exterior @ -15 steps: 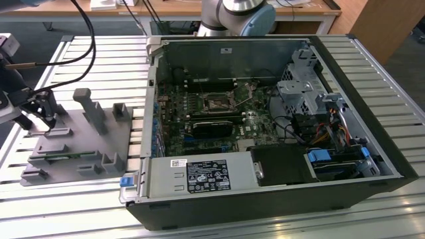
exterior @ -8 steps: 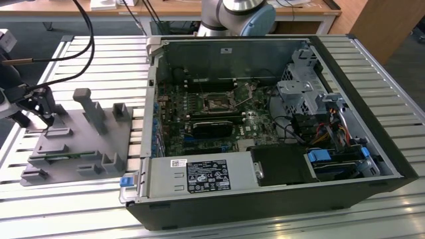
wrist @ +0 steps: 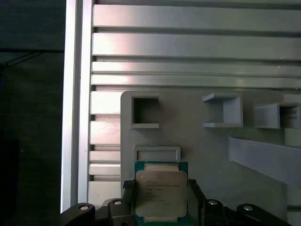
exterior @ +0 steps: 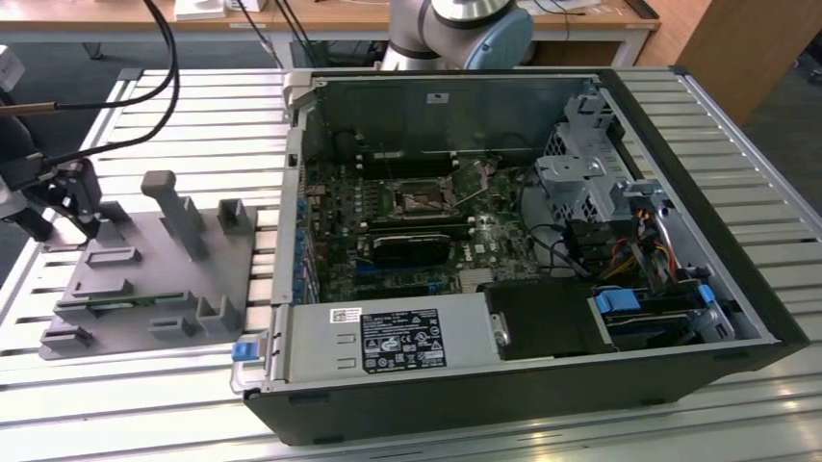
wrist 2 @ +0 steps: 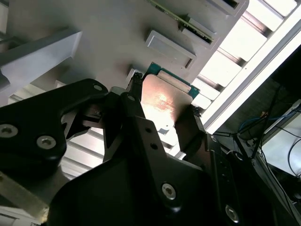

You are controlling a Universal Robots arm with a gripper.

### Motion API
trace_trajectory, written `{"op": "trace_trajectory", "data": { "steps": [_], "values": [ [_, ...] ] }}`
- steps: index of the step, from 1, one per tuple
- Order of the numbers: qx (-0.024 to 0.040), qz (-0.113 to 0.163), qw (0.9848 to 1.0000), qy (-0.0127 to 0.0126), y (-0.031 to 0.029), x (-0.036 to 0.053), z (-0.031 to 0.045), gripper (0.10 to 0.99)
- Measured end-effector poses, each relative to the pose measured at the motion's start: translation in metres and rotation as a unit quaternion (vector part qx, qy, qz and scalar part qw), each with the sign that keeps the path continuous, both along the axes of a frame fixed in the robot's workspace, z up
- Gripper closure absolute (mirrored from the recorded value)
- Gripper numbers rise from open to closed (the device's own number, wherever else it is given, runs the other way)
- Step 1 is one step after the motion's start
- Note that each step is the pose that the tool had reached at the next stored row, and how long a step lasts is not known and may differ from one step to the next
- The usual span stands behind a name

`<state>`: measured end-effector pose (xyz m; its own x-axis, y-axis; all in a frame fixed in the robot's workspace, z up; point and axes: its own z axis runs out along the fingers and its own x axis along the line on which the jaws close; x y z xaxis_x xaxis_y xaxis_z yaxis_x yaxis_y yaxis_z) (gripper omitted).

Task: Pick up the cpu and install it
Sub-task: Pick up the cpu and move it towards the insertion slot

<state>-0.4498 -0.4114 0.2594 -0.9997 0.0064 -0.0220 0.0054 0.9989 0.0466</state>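
The cpu (wrist: 161, 192) is a flat square chip with a silvery metal top and a green rim. It is held over the far left corner of the grey plastic tray (wrist: 188, 132), just beside a small rectangular frame block (wrist: 156, 152). My gripper (wrist: 160, 186) has its two black fingers pressed against the chip's opposite edges, shut on it. The second wrist view shows the cpu (wrist 2: 162, 101) between the same fingers of the gripper (wrist 2: 164, 100). In the exterior view the gripper (exterior: 64, 226) stands over the tray (exterior: 141, 279) at the far left. The black motherboard socket (exterior: 418, 202) sits inside the open computer case.
The open computer case (exterior: 514, 385) lies on a slatted metal table (exterior: 129, 125), right of the tray. Upright grey blocks (exterior: 173, 207) rise from the tray beside the gripper. Cables (exterior: 167, 67) hang above the table's left side. The arm's base (exterior: 463, 29) stands behind the case.
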Motion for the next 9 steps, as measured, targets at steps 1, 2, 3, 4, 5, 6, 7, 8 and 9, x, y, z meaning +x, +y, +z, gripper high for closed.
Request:
{"op": "trace_trajectory", "data": {
  "steps": [1, 2, 3, 4, 5, 6, 7, 8, 9],
  "values": [
    [0.0001, 0.0, 1.0, 0.0, 0.0, 0.0, 0.0013, 0.553],
    [0.0002, 0.0, 1.0, 0.0, 0.0, 0.0, 0.0026, 0.553],
    [0.0003, 0.0, 1.0, 0.0, 0.0, 0.0, 0.004, 0.553],
    [0.0003, 0.0, 1.0, 0.0, 0.0, 0.0, 0.0055, 0.553],
    [0.0003, 0.0, 1.0, -0.0001, 0.0, 0.0, 0.0071, 0.553],
    [0.0003, 0.0, 1.0, 0.0, 0.0, 0.0, 0.0087, 0.553],
    [0.0004, 0.0, 1.0, 0.0, 0.0, 0.0, 0.0103, 0.553],
    [0.0004, 0.0, 1.0, 0.0, 0.0, 0.0, 0.0119, 0.553],
    [0.0005, 0.0, 1.0, 0.0, 0.0, 0.0, 0.0136, 0.553]
  ]
}}
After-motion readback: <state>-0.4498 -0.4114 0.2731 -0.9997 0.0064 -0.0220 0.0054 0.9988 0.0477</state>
